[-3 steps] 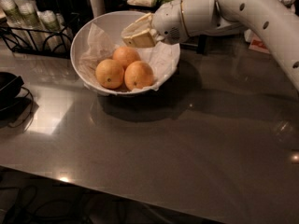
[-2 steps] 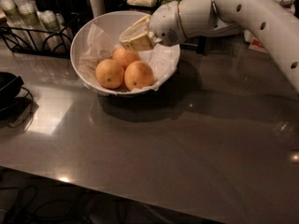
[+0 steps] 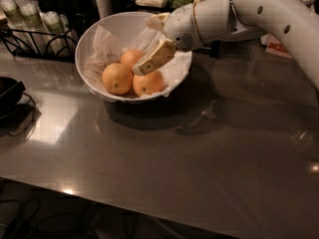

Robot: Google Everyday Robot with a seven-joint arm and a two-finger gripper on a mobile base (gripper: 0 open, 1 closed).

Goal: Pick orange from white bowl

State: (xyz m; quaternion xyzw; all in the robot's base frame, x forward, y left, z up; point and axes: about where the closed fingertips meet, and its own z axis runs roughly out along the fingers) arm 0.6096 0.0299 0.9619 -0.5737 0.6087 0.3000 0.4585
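Observation:
The white bowl (image 3: 94,36) stands at the back left of the grey table (image 3: 174,178). It is lined with crinkled white paper and holds three oranges: one at the left (image 3: 117,78), one at the right (image 3: 149,83), one behind them (image 3: 130,58). My gripper (image 3: 143,46) reaches in over the bowl from the right on the white arm (image 3: 269,9). It is open and empty. Its lower finger (image 3: 154,59) points down-left, with its tip just above the right orange and beside the back one. The upper finger (image 3: 155,20) sits near the bowl's far rim.
A black wire rack (image 3: 30,44) with bottles stands behind the bowl at the left. A black object (image 3: 7,91) lies at the left table edge. Cups and packets line the back edge, and a red and white packet (image 3: 279,48) lies at the right.
The gripper has opened wider over the bowl. Its lower finger has swung down to the right orange. The oranges have not moved.

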